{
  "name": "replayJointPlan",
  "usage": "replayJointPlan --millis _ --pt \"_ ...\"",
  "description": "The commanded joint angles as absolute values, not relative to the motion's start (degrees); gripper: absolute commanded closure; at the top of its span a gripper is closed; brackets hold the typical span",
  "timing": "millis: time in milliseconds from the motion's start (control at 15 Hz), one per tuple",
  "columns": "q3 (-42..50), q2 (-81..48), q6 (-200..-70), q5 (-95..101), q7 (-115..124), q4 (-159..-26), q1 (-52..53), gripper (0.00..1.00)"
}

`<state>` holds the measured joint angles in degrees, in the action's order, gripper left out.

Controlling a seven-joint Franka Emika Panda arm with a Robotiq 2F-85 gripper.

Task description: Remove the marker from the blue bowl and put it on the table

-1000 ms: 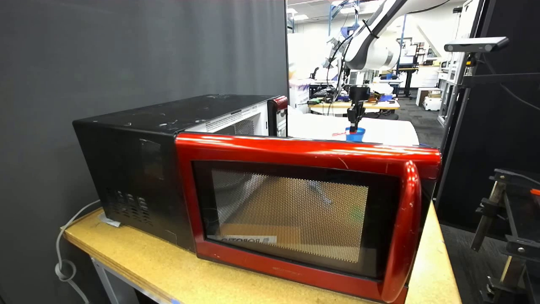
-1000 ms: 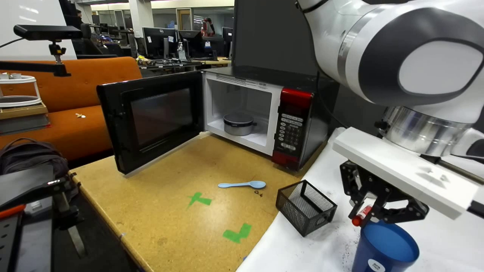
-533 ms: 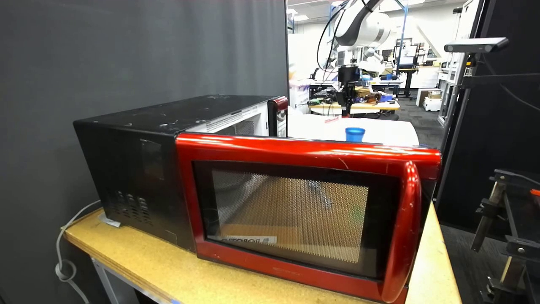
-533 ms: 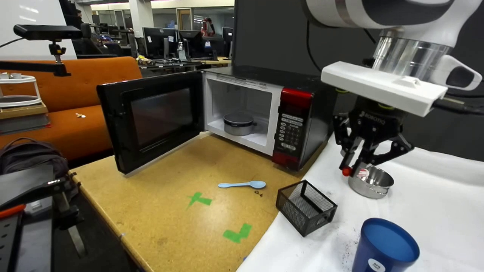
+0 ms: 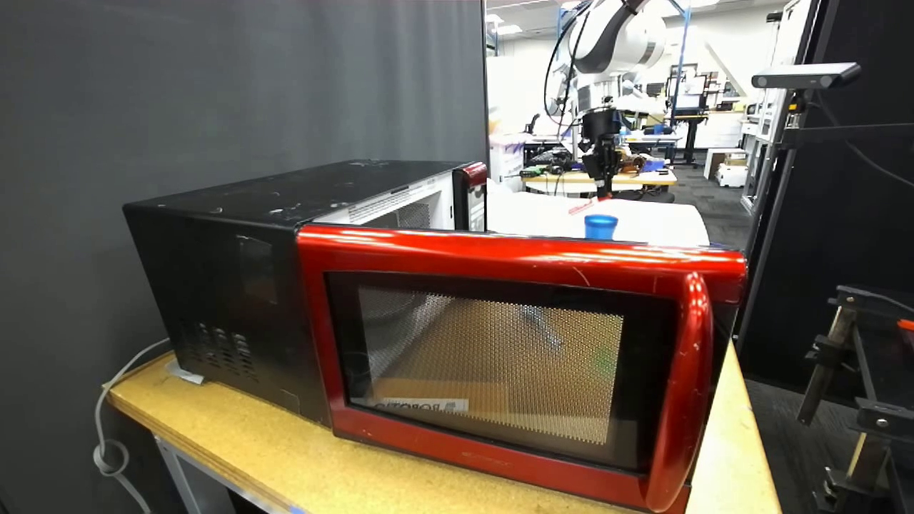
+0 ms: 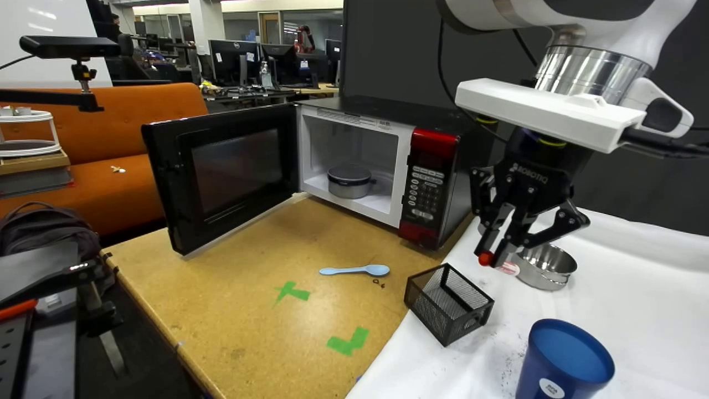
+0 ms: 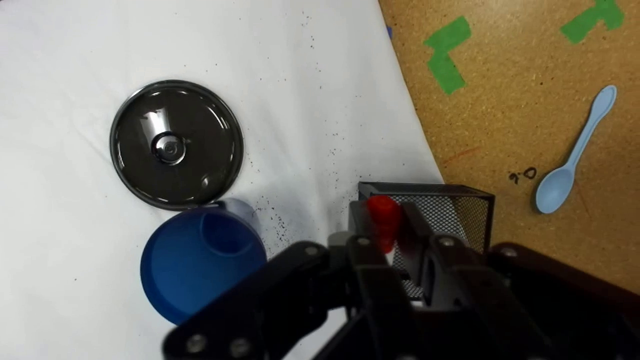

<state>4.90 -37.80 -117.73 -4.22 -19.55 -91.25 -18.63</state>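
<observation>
As the claw (image 6: 491, 256) grips it near the red end, the marker (image 7: 384, 217) hangs in the air over the white bench (image 6: 637, 299), clear of the blue cup (image 5: 600, 228). Claw state: fingers (image 7: 416, 222) drawn close together, the gap no wider than the marker pinched between the tips.

Marker, appearance: rounded red cap, pale body with red print. Slants in an exterior view; seen almost end-on and blurred in the wrist view, where the cap overlaps the basket (image 6: 432, 318). Part of the body is hidden by the fingers.

Counts:
- Marker: 1.
- Cup: 1, upright, one round white label (image 6: 551, 388) on its side.
- Basket: 1, black mesh, at the seam of the white bench and the wood bench (image 6: 249, 316).
- Steel pan (image 6: 545, 271): 1, on the white bench, beyond the claw in an exterior view.
- Lid (image 7: 175, 172): 1, dark, knob at centre, just beside the cup; cannot tell whether they touch.
- Spoon (image 7: 575, 155): 1, pale blue, lying on the wood bench.
- Tape marks (image 6: 349, 342): 2, green, roughly L-shaped.
- Dark marks (image 7: 530, 173) by the spoon: 2, small.
- Microwave (image 6: 429, 188): 1, red and black, door (image 6: 232, 172) standing wide.
- Pot (image 6: 349, 185): 1, dark-topped, inside the microwave.
</observation>
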Motion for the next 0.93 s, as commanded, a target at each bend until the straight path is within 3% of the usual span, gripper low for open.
replayJointPlan --millis 0,267,333,800,867 --pt "5.19 -36.27 -114.29 -2.57 -20.38 -92.4 -18.15 0.95" --pt "5.77 -36.7 -104.59 3.04 -23.78 -90.96 -17.37 0.95" --pt "6.13 -39.41 -116.13 4.74 -22.35 -98.37 -16.7 0.95" --pt "8.57 -48.18 -130.9 14.39 -23.26 -113.11 -17.57 0.95" --pt "9.16 -48.06 -131.82 15.75 -23.32 -114.27 -17.69 0.76"
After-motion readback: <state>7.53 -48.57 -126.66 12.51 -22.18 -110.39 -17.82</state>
